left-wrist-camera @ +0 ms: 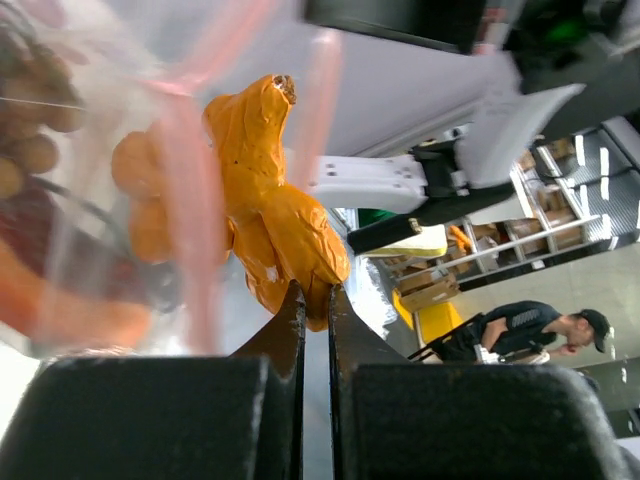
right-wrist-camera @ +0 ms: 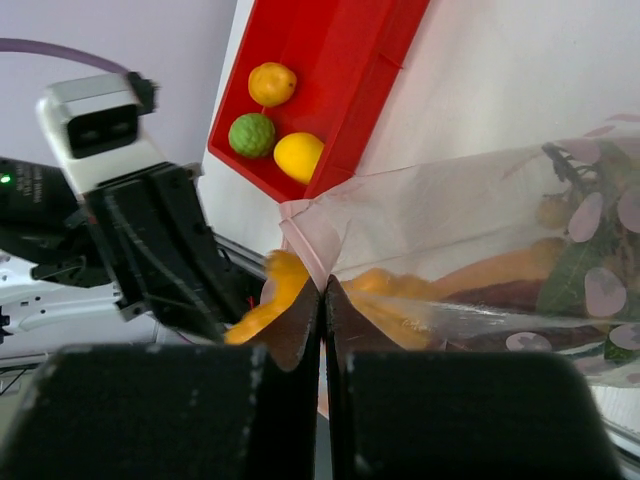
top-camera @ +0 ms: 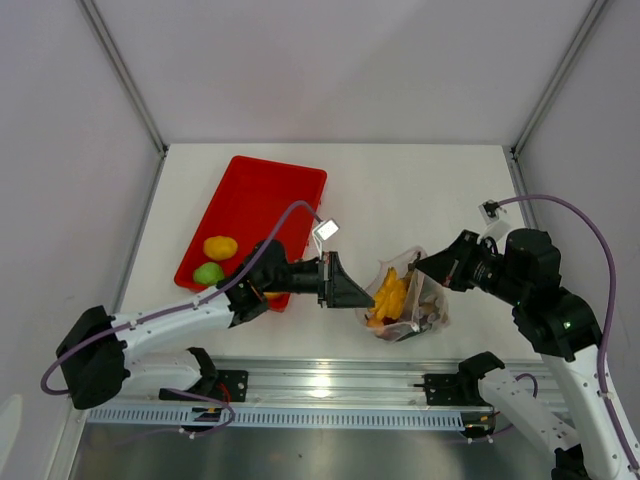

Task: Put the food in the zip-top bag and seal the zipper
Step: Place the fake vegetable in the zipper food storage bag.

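Note:
The clear zip-top bag (top-camera: pixel 428 300) stands between my two grippers with several foods inside. My right gripper (top-camera: pixel 421 265) (right-wrist-camera: pixel 323 285) is shut on the bag's mouth edge, at the pinkish zipper (right-wrist-camera: pixel 312 235). My left gripper (top-camera: pixel 364 298) (left-wrist-camera: pixel 315 292) is shut on a lumpy orange-yellow food piece (left-wrist-camera: pixel 265 190) (top-camera: pixel 390 296), held at the bag's mouth beside the zipper strip (left-wrist-camera: pixel 192 210). A yellow mango (top-camera: pixel 220 246) (right-wrist-camera: pixel 299 156), a green lime (top-camera: pixel 208 273) (right-wrist-camera: pixel 252 134) and an orange fruit (right-wrist-camera: pixel 272 83) lie in the red tray (top-camera: pixel 265 195) (right-wrist-camera: pixel 340 50).
The tray sits at the left of the white table, with my left arm (top-camera: pixel 200 315) crossing its near corner. A metal rail (top-camera: pixel 330 385) runs along the near edge. Grey walls enclose the table on three sides.

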You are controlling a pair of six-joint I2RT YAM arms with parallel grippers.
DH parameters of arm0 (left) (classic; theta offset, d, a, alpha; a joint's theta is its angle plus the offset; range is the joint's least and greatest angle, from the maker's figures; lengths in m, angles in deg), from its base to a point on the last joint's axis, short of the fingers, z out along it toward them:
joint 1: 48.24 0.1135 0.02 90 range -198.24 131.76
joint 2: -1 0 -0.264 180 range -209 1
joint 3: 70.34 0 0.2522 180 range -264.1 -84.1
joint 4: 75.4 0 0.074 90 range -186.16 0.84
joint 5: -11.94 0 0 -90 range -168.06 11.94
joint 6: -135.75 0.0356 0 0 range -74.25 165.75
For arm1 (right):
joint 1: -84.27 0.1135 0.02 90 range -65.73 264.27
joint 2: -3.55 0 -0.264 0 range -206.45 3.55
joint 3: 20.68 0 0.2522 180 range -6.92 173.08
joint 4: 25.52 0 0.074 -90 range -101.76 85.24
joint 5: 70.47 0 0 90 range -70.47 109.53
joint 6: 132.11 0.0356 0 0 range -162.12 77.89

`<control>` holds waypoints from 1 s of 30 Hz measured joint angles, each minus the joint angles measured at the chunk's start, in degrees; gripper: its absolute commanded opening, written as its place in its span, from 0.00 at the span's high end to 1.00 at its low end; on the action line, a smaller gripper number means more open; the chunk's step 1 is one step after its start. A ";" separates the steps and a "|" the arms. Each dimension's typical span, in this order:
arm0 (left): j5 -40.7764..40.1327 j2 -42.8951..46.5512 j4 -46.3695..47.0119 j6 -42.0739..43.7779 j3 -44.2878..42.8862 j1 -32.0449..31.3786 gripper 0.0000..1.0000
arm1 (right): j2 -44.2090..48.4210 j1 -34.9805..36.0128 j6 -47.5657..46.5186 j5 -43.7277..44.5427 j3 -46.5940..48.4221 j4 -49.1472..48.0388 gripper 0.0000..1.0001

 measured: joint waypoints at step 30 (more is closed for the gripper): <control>-27.04 16.63 -41.35 29.31 -14.86 -3.34 0.00 | 0.09 0.02 -2.84 1.29 2.01 2.21 1.00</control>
